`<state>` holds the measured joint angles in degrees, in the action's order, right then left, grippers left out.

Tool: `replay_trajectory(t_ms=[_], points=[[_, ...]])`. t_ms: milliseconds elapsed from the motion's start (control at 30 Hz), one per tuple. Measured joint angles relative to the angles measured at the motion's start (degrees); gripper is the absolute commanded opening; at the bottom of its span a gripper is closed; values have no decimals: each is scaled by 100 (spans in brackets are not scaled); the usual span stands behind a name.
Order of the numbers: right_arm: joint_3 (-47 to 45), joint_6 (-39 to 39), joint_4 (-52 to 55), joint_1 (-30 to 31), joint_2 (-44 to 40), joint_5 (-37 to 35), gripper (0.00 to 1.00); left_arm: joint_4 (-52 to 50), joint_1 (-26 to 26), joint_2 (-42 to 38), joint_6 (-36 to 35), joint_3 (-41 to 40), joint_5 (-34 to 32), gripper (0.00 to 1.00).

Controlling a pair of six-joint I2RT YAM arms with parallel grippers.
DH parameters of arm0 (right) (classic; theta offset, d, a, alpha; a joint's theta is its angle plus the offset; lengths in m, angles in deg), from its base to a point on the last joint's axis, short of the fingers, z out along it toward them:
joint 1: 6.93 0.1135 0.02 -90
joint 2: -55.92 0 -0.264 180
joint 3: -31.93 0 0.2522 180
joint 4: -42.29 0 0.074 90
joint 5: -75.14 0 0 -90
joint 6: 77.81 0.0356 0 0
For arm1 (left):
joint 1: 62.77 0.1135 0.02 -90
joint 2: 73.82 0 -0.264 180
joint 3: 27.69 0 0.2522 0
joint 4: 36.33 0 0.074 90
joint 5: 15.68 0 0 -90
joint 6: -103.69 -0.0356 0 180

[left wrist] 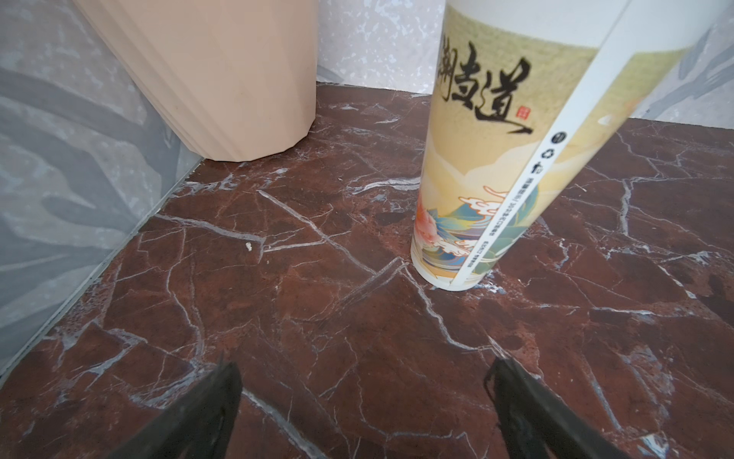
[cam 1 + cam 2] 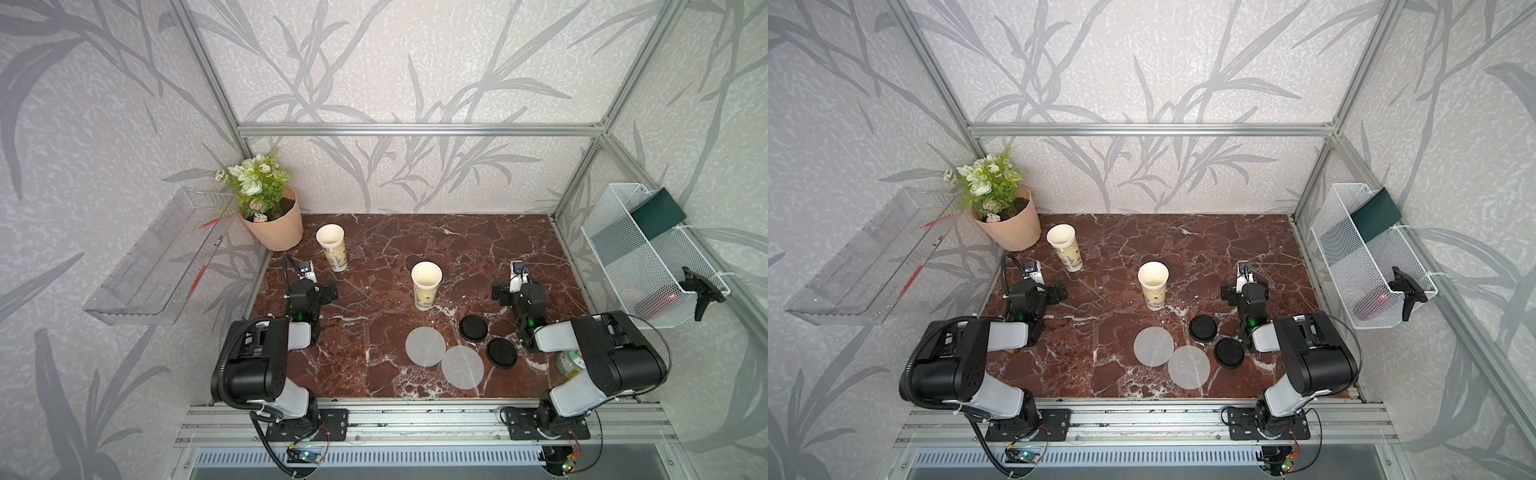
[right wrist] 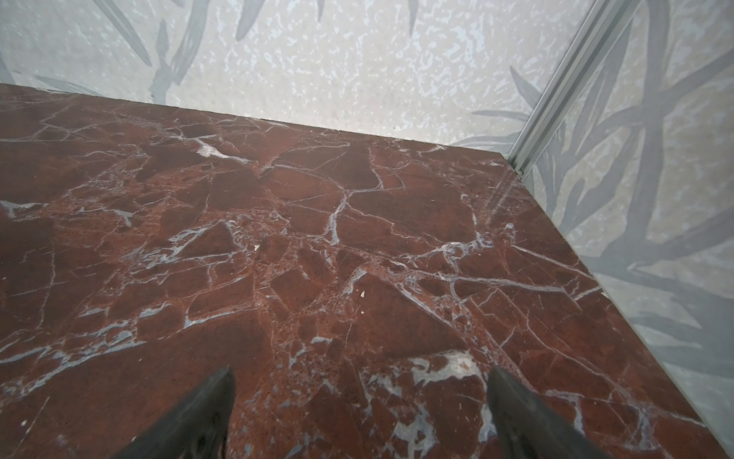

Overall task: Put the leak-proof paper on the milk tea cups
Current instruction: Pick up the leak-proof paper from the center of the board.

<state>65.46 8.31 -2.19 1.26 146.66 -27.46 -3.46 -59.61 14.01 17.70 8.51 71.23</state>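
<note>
Now holds left hand (image 1: 365, 367) and right hand (image 3: 361, 371) released (both empty), clear of papers (image 2: 425, 346) laid flat for pickup.

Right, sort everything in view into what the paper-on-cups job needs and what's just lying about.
Job: far cup, middle cup, rear paper disc, front paper disc.
Lying about: flower pot, rear black lid, front black lid, wire basket, clear tray.
</note>
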Motion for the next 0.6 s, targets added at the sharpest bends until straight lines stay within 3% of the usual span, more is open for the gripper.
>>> replay_trajectory(t_ms=[400,500,600], points=[[0,-11,-9,79,-9,-157,99,-111,-20,-70,-35,11,-20,99],[-17,-170,26,299,-144,-409,99,-1082,-142,-682,-44,221,-157,99],[22,-570,205,901,-503,-964,99,-2135,-219,-1606,251,699,-208,99]])
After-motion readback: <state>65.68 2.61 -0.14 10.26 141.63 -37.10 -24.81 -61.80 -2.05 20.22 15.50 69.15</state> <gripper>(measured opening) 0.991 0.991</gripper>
